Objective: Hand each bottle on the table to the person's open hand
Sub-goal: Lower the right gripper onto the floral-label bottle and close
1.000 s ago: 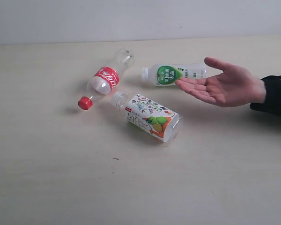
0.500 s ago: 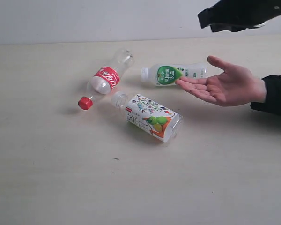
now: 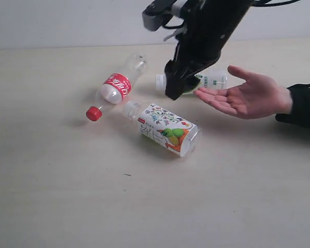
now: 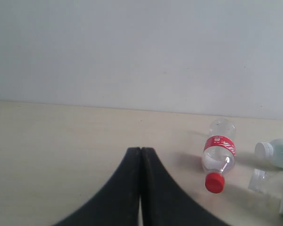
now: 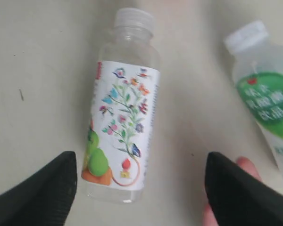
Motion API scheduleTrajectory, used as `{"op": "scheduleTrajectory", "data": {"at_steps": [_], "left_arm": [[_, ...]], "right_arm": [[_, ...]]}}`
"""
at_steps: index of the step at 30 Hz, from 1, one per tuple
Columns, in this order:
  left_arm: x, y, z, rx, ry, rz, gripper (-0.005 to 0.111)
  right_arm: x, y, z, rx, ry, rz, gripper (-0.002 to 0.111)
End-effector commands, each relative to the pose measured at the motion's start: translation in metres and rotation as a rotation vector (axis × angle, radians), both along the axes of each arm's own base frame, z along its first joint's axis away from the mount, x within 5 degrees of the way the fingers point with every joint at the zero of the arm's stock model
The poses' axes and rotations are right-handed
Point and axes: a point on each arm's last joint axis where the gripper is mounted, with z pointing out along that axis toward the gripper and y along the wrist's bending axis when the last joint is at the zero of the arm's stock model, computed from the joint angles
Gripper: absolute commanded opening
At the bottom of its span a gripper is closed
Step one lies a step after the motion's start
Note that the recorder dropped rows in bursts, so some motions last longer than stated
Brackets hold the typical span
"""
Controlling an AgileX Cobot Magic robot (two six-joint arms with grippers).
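Right claw [image 5: 140, 157] spread wide, empty, hanging over the flower-label bottle [image 5: 122, 127], which lies on the worktop [image 3: 67, 196] below, between its fingers. Approach step, I'd say. Next: drop, pinch the body, carry to the open hand [image 3: 245, 95] just beside. Left claw [image 4: 140, 188] pressed shut, well off.

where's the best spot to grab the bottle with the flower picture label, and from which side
Grip the illustrated-label bottle across the middle of its labelled body, coming down from above. It lies on its side on the table, both long sides clear, and the neck end tapers. The right gripper hangs open over it, seemingly wide enough to span it.
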Motion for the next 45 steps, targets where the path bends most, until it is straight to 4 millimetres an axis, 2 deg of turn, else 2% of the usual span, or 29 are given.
{"op": "scheduleTrajectory", "data": {"at_steps": [1,7,19,28,36,39,45], "left_arm": [[-0.001,0.000,0.000,-0.002,-0.009,0.000,0.000],[-0.001,0.000,0.000,-0.002,-0.009,0.000,0.000],[-0.001,0.000,0.000,-0.002,-0.009,0.000,0.000],[-0.001,0.000,0.000,-0.002,-0.009,0.000,0.000],[-0.001,0.000,0.000,-0.002,-0.009,0.000,0.000],[-0.001,0.000,0.000,-0.002,-0.009,0.000,0.000],[-0.001,0.000,0.000,-0.002,-0.009,0.000,0.000]], "right_arm": [[-0.002,0.027,-0.021,-0.009,-0.014,0.070,0.079],[-0.007,0.048,-0.045,-0.071,-0.016,0.126,0.089],[0.004,0.049,-0.080,-0.134,-0.008,0.075,0.101],[0.010,0.046,-0.114,-0.222,0.017,0.005,0.100],[0.009,0.045,-0.124,-0.250,0.054,0.008,0.100],[0.008,0.045,-0.124,-0.253,0.058,0.008,0.095],[0.006,0.044,-0.124,-0.257,0.081,0.004,0.074]]}}
